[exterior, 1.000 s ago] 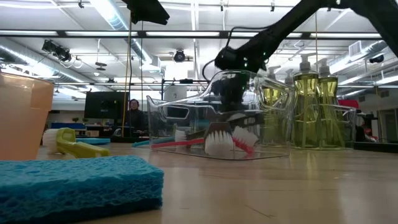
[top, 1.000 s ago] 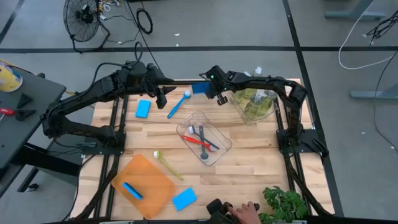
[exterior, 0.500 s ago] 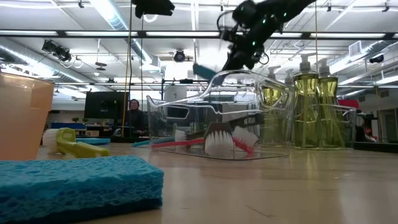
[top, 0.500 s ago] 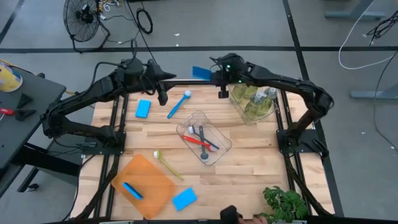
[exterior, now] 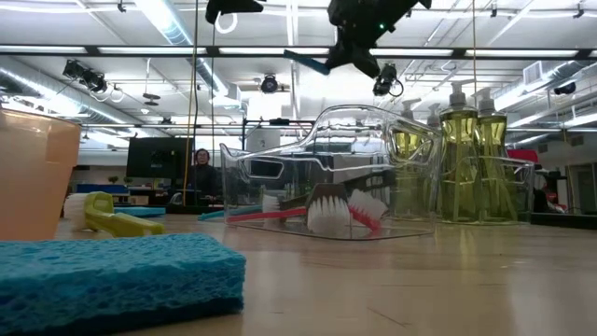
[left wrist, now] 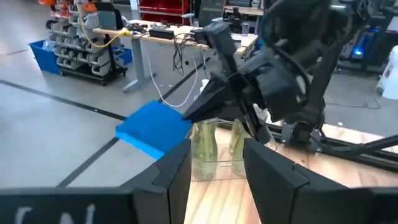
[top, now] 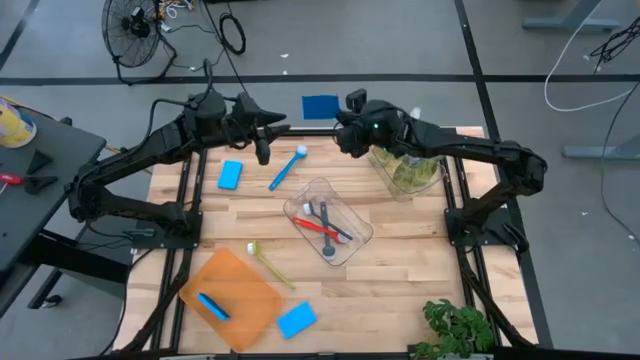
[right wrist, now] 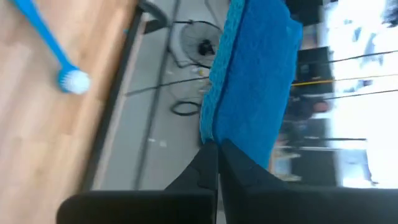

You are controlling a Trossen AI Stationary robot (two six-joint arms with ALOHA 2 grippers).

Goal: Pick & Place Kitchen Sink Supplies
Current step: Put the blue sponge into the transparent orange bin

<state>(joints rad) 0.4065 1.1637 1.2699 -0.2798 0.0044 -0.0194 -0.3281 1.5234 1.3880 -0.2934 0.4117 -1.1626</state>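
Observation:
My right gripper (top: 338, 120) is shut on a flat blue sponge (top: 320, 106), high over the table's far edge; the sponge also shows in the low view (exterior: 308, 62) and the left wrist view (left wrist: 154, 129). My left gripper (top: 262, 150) hovers open a little to its left, above the table, touching nothing. On the wood lie a second blue sponge (top: 230, 175), a blue brush (top: 287, 167), a yellow-green brush (top: 268, 263) and a third sponge (top: 297, 319). Soap bottles (top: 408, 160) stand in a clear tub. My right gripper pinches the blue sponge between its two fingers at one narrow end (right wrist: 214, 134), and the foam narrows there. The sponge is lifted clear of the table. It sticks out past the fingertips (right wrist: 211, 158), toward the table's left and far sides.
A clear tub (top: 328, 222) at mid-table holds red, blue and grey brushes. An orange tray (top: 232, 298) at the near left carries a blue brush (top: 212, 306). A plant (top: 458, 328) sits at the near right corner. Bare wood lies near the right edge.
My right gripper, still shut on the sponge, has risen from just above the table near the bottle tub to well above it. It has turned, so the sponge now points left and far. The sponge went up with it. The left arm barely moved.

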